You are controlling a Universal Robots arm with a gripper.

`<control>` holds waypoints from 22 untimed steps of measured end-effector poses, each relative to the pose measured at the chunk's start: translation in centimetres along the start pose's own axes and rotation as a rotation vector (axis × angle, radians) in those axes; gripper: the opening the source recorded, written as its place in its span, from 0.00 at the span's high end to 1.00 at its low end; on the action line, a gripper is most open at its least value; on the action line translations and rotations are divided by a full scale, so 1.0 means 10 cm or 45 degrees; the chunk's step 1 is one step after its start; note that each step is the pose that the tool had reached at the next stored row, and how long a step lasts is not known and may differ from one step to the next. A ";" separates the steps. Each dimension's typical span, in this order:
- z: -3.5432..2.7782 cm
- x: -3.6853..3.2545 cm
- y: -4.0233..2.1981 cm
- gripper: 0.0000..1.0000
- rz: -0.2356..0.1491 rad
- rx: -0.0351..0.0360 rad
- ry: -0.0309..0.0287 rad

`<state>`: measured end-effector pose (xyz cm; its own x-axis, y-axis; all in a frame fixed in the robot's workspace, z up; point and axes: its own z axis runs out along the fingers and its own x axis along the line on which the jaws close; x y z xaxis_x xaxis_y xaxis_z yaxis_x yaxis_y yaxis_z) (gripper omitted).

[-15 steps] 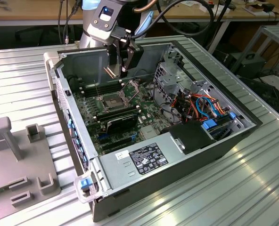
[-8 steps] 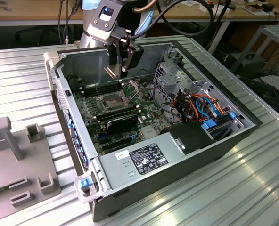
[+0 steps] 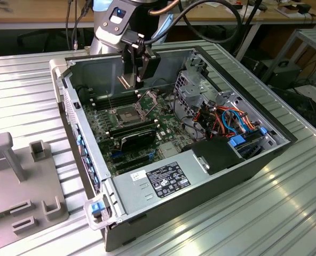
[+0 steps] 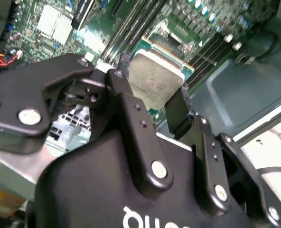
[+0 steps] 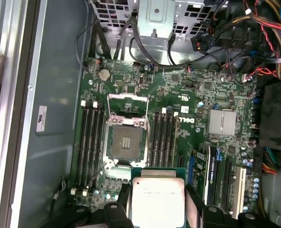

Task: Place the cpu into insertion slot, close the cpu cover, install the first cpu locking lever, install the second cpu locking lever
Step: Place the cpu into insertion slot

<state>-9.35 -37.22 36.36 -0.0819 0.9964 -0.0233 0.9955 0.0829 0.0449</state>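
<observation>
Claw: gripper (image 4: 152, 95) pinching the cpu (image 4: 154, 78) by two opposite edges, black fingers (image 4: 126, 102) spread just to its width
Cpu: flat square, dull silver-beige top, green rim; held above the board (image 5: 178, 95), clear of the slot (image 5: 126, 141)
Slot: dark square, bare contact grid, silver frame; exterior view, 6 o'clock from the gripper
Cover: thin silver cover (image 5: 127, 96) swung open
Hidden: cpu's near edge, behind the gripper body

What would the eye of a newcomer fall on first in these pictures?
First the open computer case in the middle of the exterior view, its green motherboard bare. Above it the gripper holds the cpu by two opposite edges. Below, on the board, the insertion slot lies empty, with the cpu cover swung open.
</observation>
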 end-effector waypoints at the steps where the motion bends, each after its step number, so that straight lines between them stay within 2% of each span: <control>1: 0.013 0.022 0.013 0.45 0.006 0.0000 -0.0002; 7: 0.068 0.054 0.058 0.45 0.039 0.0023 -0.0015; 14: 0.158 0.066 0.108 0.45 0.104 0.0080 -0.0039; 18: 0.189 0.083 0.121 0.45 0.131 0.0088 -0.0051; 22: 0.193 0.087 0.122 0.45 0.140 0.0091 -0.0057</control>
<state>-8.12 -36.30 34.46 0.0280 0.9993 -0.0231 0.9988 -0.0271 0.0403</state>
